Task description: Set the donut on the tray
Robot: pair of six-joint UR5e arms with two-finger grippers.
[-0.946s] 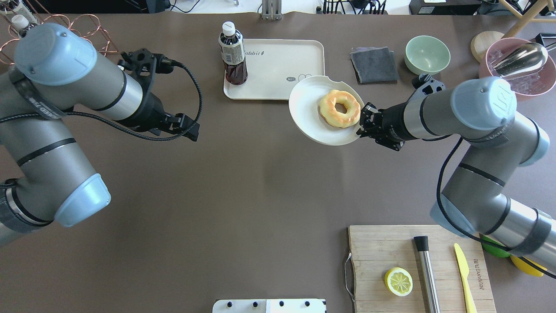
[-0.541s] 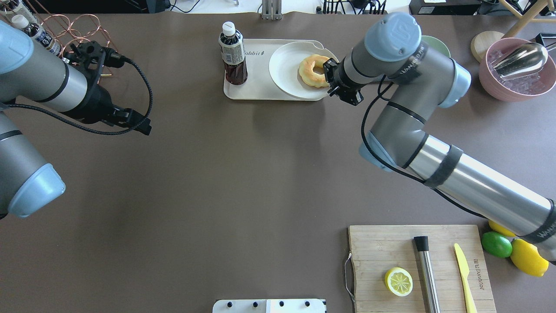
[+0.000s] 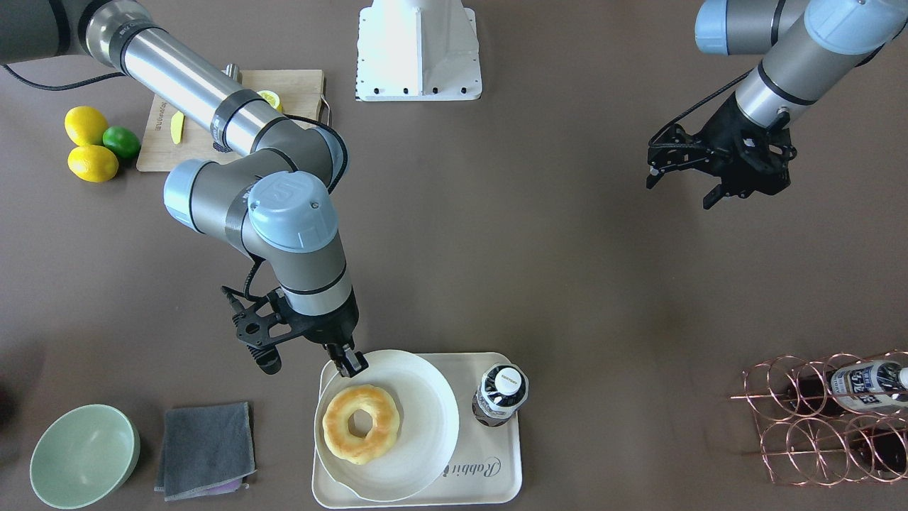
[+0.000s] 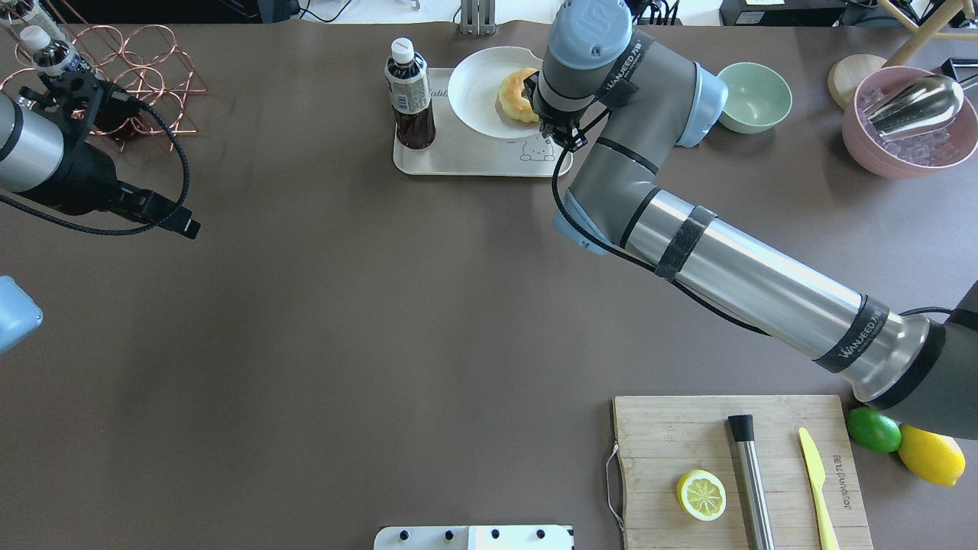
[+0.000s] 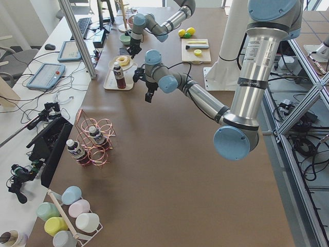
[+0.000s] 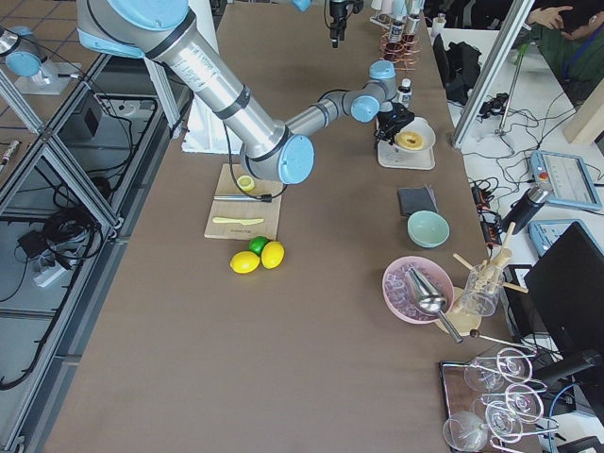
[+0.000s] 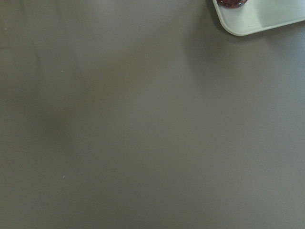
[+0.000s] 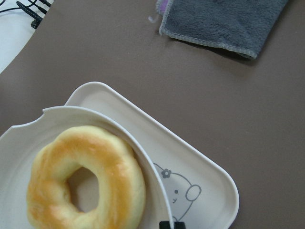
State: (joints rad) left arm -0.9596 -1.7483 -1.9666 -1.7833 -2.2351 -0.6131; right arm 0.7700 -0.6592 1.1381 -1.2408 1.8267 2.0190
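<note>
The golden-yellow donut point(image 3: 360, 423) lies on a round off-white plate point(image 3: 425, 419). The plate sits over the bear end of the cream tray point(image 3: 496, 482) and overhangs its edge; I cannot tell whether it rests on the tray. My right gripper point(image 3: 351, 364) is shut on the plate's rim. From overhead the wrist hides the gripper and part of the donut point(image 4: 512, 95) on the plate point(image 4: 477, 92) and tray point(image 4: 466, 160). The right wrist view shows the donut point(image 8: 86, 176), tray point(image 8: 209, 176) and bear drawing. My left gripper point(image 3: 679, 190) is open and empty, far off.
A dark drink bottle point(image 3: 499, 396) stands on the tray's other end. A grey cloth point(image 3: 206, 448) and a green bowl point(image 3: 84, 454) lie beside the tray. A copper bottle rack point(image 3: 830, 415) stands near the left arm. A wooden cutting board point(image 4: 737, 470) holds a lemon half.
My right arm has carried the plate with the donut from beside the tray to over it and toward the far edge. My left arm has drawn back to its own side.
</note>
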